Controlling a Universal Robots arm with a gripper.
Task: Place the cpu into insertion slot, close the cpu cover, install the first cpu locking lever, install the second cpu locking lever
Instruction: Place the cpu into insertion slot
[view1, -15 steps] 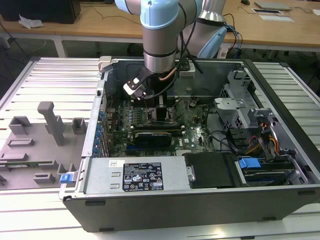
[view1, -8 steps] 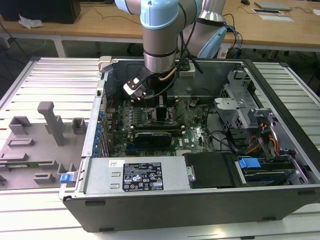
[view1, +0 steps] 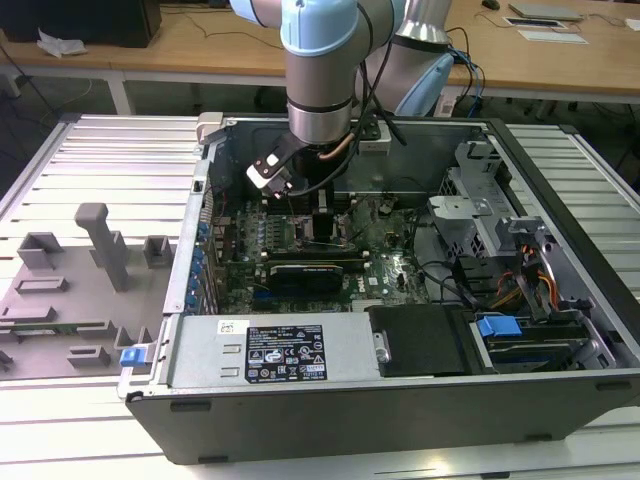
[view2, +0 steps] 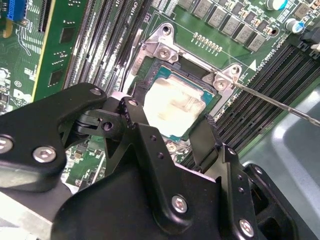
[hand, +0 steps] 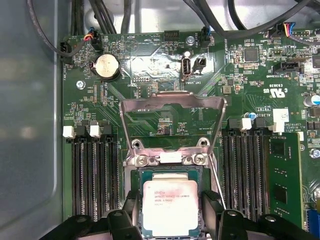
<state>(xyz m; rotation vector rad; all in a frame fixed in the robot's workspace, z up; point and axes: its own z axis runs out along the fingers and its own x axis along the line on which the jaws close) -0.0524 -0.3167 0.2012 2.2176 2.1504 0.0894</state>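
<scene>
- The cpu (hand: 170, 207) is a flat square chip with a pale, slightly smudged metal top. It's sitting flat in the insertion slot (hand: 170, 172), whose dark rim frames it all round.
- The cpu cover (hand: 172, 103) is a thin dull-silver metal frame with a big square window. It's tipped up off the socket on its hinge, so the chip is uncovered.
- A thin bare wire lever (view2: 280, 102) runs out from the socket's shiny corner bracket, across the long black memory slots (hand: 95, 170).
- The gripper (hand: 170, 199) hangs right over the socket. Its matte black fingers (view2: 145, 145) are spread wider than the chip, one on each side. We see a sliver of gap on both sides, so nothing is gripped.
- For writing, there are a few lines of small dark print on the chip's top and white lettering all over the green motherboard (hand: 150, 75). In the exterior view there's a white sticker (view1: 288, 352) on the grey box at the front of the open computer case (view1: 400, 425).
</scene>
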